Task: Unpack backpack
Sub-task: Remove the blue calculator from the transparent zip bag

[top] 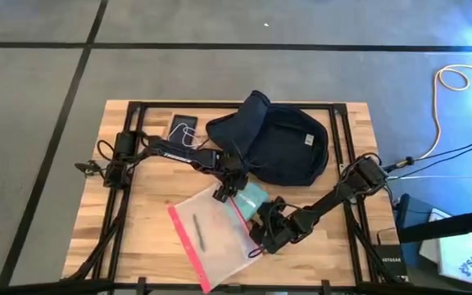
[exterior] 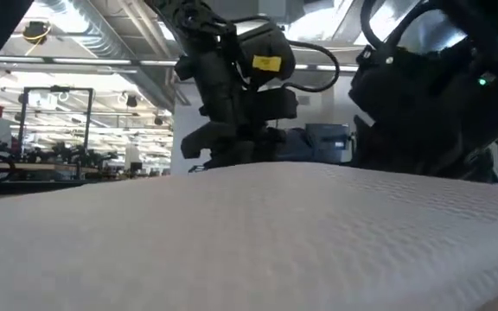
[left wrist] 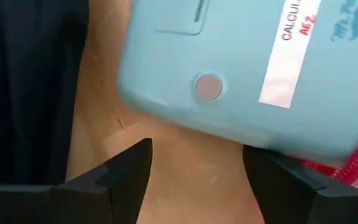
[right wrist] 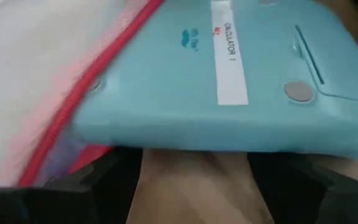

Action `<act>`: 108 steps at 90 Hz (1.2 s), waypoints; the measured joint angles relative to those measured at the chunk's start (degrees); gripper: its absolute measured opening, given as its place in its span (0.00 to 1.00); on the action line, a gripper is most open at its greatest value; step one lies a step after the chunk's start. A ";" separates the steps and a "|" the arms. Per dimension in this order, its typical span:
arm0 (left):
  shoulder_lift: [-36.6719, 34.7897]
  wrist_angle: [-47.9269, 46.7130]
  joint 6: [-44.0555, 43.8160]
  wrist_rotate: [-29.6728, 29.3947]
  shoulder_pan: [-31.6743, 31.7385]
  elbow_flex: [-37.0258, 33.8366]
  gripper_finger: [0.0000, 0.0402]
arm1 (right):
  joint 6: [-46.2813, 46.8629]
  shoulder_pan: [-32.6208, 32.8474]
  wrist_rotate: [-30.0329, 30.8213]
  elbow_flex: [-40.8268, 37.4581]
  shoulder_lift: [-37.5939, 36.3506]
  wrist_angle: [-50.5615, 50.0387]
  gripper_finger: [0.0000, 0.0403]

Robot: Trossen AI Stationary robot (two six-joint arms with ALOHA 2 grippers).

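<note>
1. The backpack lies at the table's far side, just beyond the released left gripper
2. The right gripper, also released, sits nearer, beside the calculator

calculator label cut off, pouch contents unclear

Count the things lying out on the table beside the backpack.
3: a dark flat item with a white cord left of the backpack, a light blue calculator just below it, and a clear red-edged pouch holding a pen. More may be hidden inside.
</note>
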 joint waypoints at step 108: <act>-0.10 -1.48 5.44 -10.68 -0.38 0.25 0.59 | -12.76 -7.61 8.70 0.13 -2.70 6.72 0.68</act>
